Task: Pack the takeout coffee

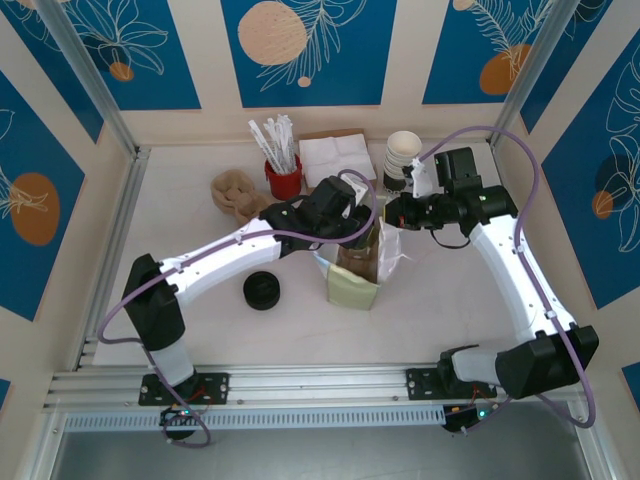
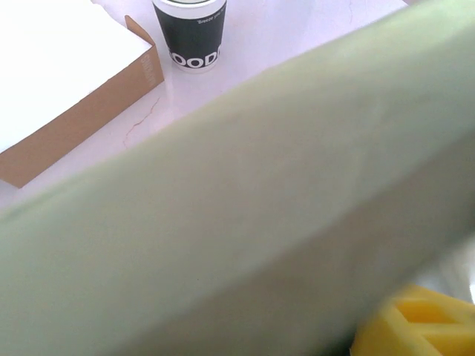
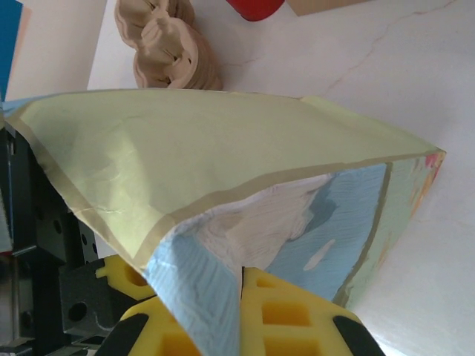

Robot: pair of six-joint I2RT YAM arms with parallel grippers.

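**Right hand** (image 3: 241, 300): the two yellow fingers (image 3: 256, 285) are together, clamped on the upper rim of the paper bag (image 3: 215, 148). In the right wrist view the blue-printed paper folds down between the pads, with pale green paper beside it. In the top view this hand sits at the bag's 1 o'clock corner.

**Left hand** (image 1: 348, 222): positioned at the bag mouth, on the 11 o'clock side in the top view. In the left wrist view one yellow finger (image 2: 415, 326) shows at the lower right, close against the green bag wall that crosses the frame. The fingers are apart, partly open.

**Takeout coffee**: position cannot be determined. The bag mouth shows a brown interior beneath the left hand, and what lies inside is too obscured to identify.

**Paper bag**: stands upright near the centre of the worktop (image 1: 450, 300), between the two hands.

**Surroundings**, read from the bag in the top view:
- 9 o'clock: pile of black lids (image 1: 262, 290), near.
- 10 o'clock: brown pulp carriers (image 1: 238, 195).
- 11 o'clock: red cup (image 1: 284, 180) holding white sticks.
- 12 o'clock: white napkins (image 1: 338, 155).
- 1 o'clock: stack of white cups (image 1: 402, 158), just beyond the right hand. Its lowest cup carries a dark band with white lettering.
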